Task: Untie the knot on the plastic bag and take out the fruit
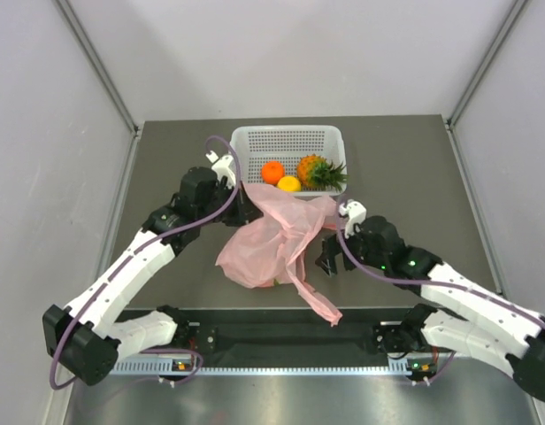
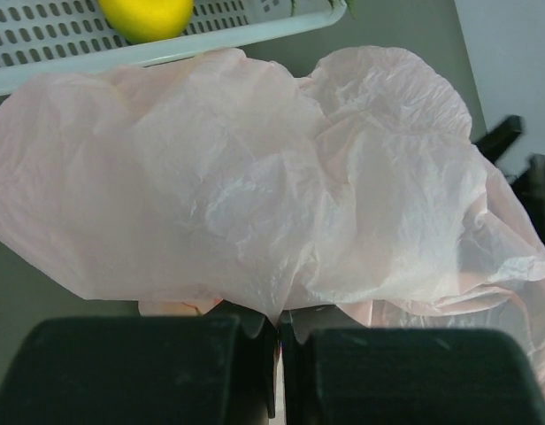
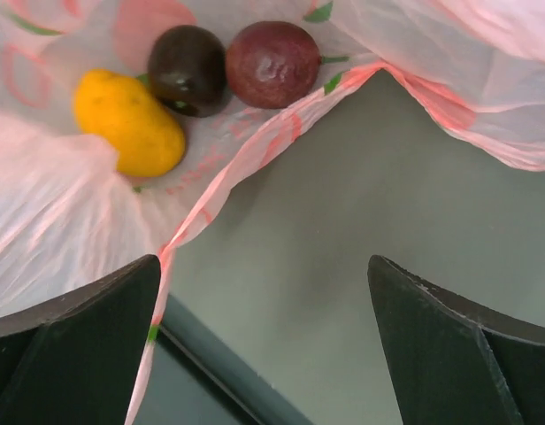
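The pink plastic bag [image 1: 272, 239] lies open on the table in front of the white basket [image 1: 288, 142]; no knot shows. My left gripper [image 1: 248, 197] is shut on the bag's upper edge [image 2: 255, 204], lifting it. My right gripper [image 1: 333, 257] is open and empty beside the bag's right side, above bare table. In the right wrist view a yellow fruit [image 3: 129, 122] and two dark purple-red fruits [image 3: 272, 64] lie on the bag's plastic [image 3: 51, 212]. An orange [image 1: 272, 172], a yellow fruit [image 1: 289, 183] and the mini pineapple [image 1: 318, 170] sit in the basket.
A long handle strip [image 1: 315, 297] of the bag trails toward the table's near edge. The basket's rim [image 2: 166, 49] with a yellow fruit [image 2: 147, 16] shows in the left wrist view. Grey walls stand close on both sides.
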